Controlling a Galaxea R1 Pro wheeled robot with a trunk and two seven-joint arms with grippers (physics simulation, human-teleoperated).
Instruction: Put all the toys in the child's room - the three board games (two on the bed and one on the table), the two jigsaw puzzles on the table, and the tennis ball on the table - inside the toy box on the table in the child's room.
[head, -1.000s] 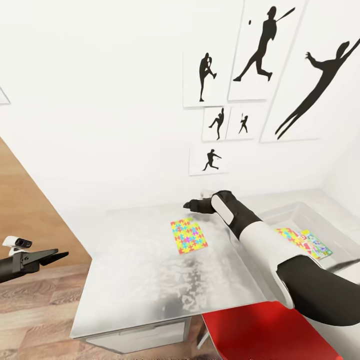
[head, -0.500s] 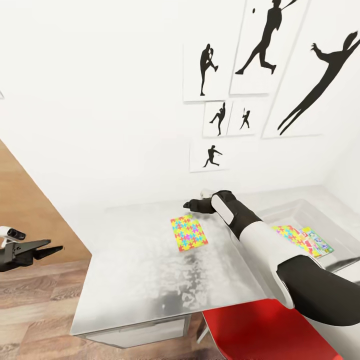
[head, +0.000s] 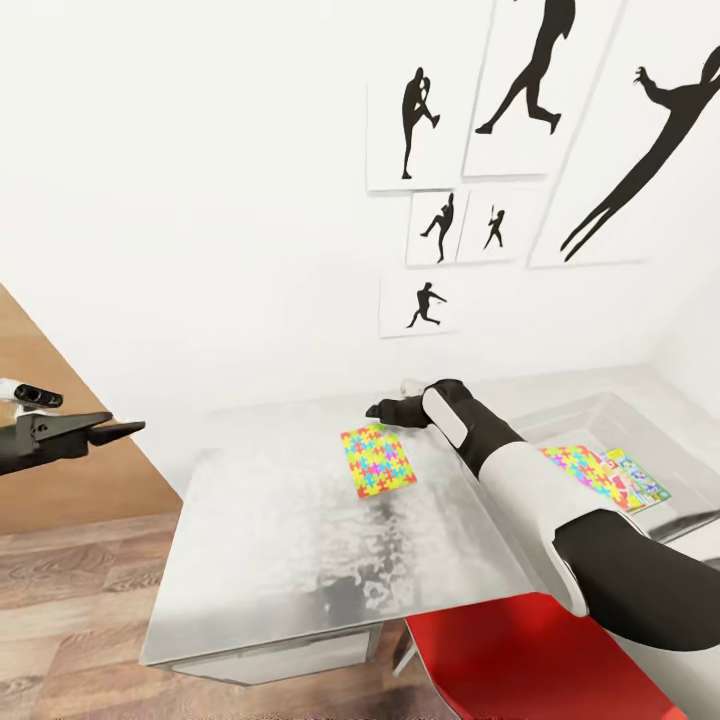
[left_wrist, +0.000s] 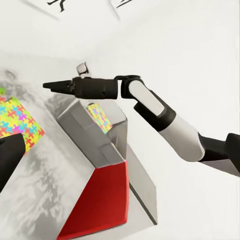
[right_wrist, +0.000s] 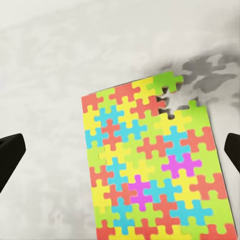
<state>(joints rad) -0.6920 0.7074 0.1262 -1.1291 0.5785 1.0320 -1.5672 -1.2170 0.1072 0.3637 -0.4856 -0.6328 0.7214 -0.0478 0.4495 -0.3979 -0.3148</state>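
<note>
While the right tool (head: 378, 409) is held above the bench (head: 290, 540) with its fingers spread wide, one jigsaw puzzle (head: 377, 460) is seen flat beneath it, near the far edge. One toy box (head: 640, 425) stands at the right end, holding a second puzzle (head: 577, 467) and one printed game box (head: 637, 478). The left tool (head: 118, 431) is kept off the bench's left edge, fingers spread apart.

- Puzzle (head: 378, 461): interlocking pieces in yellow, red, green, blue, magenta.
- Worktop (head: 280, 540): pale grey, mottled darker.
- Chair (head: 530, 660): red.
- Wall prints (head: 440, 130): black silhouettes on white.
- Floor (head: 70, 600): brown wood grain.
</note>
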